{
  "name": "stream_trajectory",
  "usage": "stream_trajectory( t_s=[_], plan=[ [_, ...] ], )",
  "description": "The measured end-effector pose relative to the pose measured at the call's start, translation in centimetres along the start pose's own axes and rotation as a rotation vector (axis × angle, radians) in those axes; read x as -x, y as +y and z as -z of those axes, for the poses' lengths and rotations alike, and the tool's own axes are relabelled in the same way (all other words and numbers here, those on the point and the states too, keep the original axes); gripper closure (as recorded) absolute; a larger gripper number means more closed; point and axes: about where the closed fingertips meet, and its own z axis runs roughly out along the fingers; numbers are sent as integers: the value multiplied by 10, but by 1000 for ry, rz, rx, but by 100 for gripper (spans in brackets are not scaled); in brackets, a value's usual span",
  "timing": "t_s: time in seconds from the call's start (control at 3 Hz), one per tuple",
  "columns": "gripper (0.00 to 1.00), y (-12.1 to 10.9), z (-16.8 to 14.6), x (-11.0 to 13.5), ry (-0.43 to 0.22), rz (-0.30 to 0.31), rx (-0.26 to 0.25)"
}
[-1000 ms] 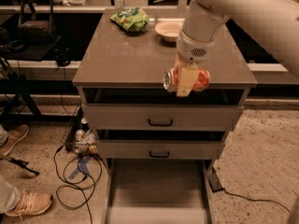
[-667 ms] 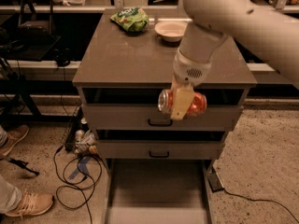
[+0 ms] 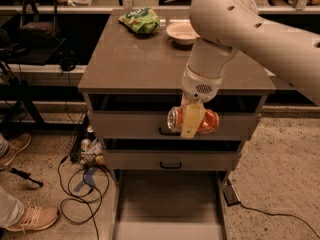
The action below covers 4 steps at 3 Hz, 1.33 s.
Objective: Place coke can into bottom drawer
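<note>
1. The gripper hangs at the centre of the frame, in front of the top drawer. Its pale fingers are clamped on the coke can.
2. The can is held on its side in mid-air, silver end toward the left of the frame and red body toward the right. It touches nothing but the fingers.
3. The arm comes in from the upper right, its wrist pointing straight down over the front edge of the cabinet top.
4. Below the can sits the middle drawer, shut, with its black handle. Under that, at the bottom centre of the frame, the bottom drawer is pulled out, its flat grey floor showing.
5. Step in hand, as I judge it: the carry. The can is gripped and lifted, but it is well above the tray and not yet over the floor's middle.
6. The next move calls for lowering the can past the middle drawer's front, keeping clear of that handle, and bringing it toward the bottom of the frame until it is over the open floor. Release should come low, since a can on its side may roll.
7. Further out, the green snack bag and a bowl rest at the top of the frame, well apart from the work.
</note>
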Motion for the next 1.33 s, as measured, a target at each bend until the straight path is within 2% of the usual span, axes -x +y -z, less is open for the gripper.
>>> stream_trajectory(
  t_s=[0.33, 0.67, 1.0, 1.33],
  plan=[
    [100, 7, -36, 4, -24, -11, 57],
    [100, 24, -105, 21, -80, -12, 137],
    [100, 38, -185, 48, -141, -31, 190],
    [100, 45, -257, 73, -204, -117, 231]
  ],
)
